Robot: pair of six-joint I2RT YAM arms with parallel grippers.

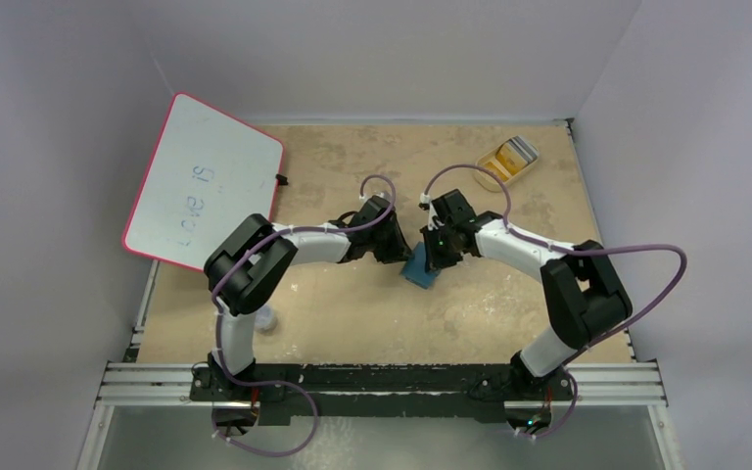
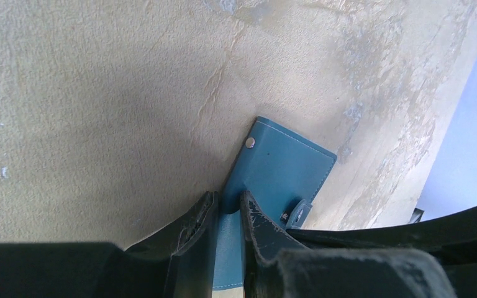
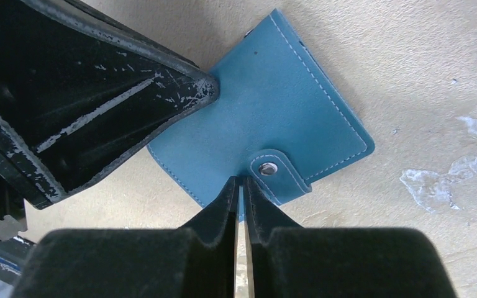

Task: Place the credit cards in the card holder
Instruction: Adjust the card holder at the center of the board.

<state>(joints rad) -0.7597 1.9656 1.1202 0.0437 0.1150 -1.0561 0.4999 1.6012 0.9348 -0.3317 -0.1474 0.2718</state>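
Observation:
The teal-blue card holder lies closed near the middle of the table, its snap tab fastened. My left gripper is shut on its left edge; in the left wrist view the blue cover runs between the fingertips of that gripper. My right gripper is shut and empty over the holder beside the snap tab, shown in the right wrist view against the cover. The credit cards, orange-yellow with a grey one, lie far off at the back right.
The cards rest in a beige oval tray. A pink-rimmed whiteboard leans at the back left. A small white object sits by the left arm. The left gripper's finger fills the upper left of the right wrist view.

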